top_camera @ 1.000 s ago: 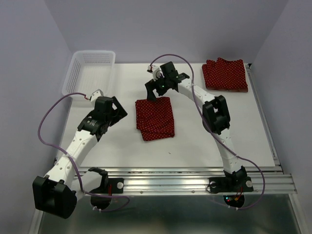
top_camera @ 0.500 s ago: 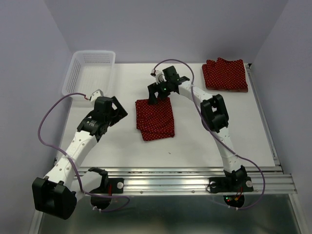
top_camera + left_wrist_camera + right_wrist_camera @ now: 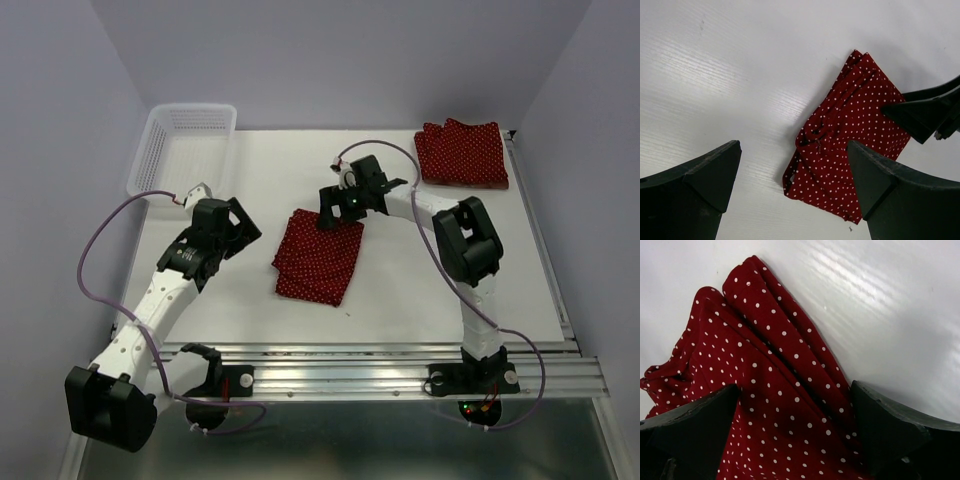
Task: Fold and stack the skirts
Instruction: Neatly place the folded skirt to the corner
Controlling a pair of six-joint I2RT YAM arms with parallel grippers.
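- Left hand (image 3: 243, 222): wide open, empty, hanging just left of the folded dotted skirt (image 3: 318, 255).
- Skirt: mid-table (image 3: 420, 290), long axis running near-left to far-right.
- Right hand (image 3: 340, 212) — the nearer one — spread wide over the skirt's far corner, gripping nothing.
- Far right: one skirt stack (image 3: 462, 152), count unclear; far left, one basket (image 3: 185, 140).

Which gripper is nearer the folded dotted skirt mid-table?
Right. The right gripper is open over the far corner of the skirt; the left gripper hangs off to its left, clear of it.
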